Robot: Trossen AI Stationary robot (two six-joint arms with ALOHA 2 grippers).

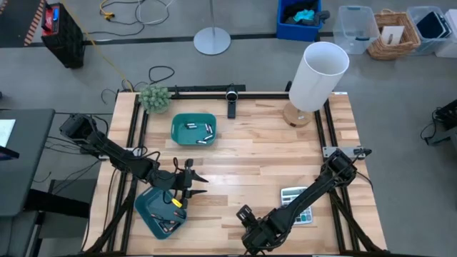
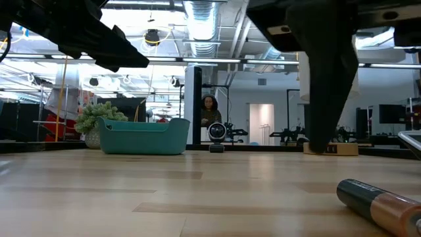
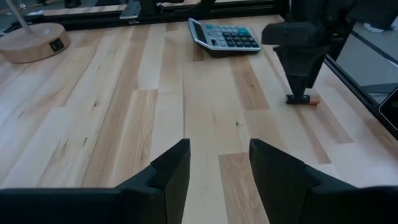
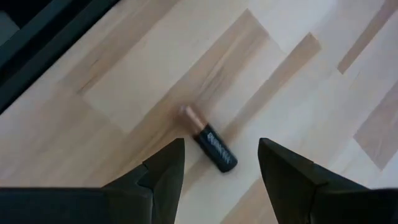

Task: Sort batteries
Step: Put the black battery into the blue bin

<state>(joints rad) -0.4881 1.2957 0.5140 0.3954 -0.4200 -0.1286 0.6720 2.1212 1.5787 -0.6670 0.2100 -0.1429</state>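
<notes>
One black battery with a copper end (image 4: 208, 144) lies flat on the wood near the table's near edge; it also shows in the low view (image 2: 378, 201) and the left wrist view (image 3: 305, 99). My right gripper (image 4: 221, 152) hangs above it, pointing down, open, one finger on either side, apart from it. Several more batteries lie in the far teal tray (image 1: 193, 128) and the near-left teal tray (image 1: 158, 214). My left gripper (image 1: 200, 183) is open and holds nothing, hovering level just past the near-left tray, pointing toward the table's right.
A grey calculator (image 1: 296, 203) lies by the right arm near the table's right edge. A white lamp on a wooden base (image 1: 314, 78) stands at the far right corner and a small plant (image 1: 155, 98) at the far left. Bare wood lies between the two arms.
</notes>
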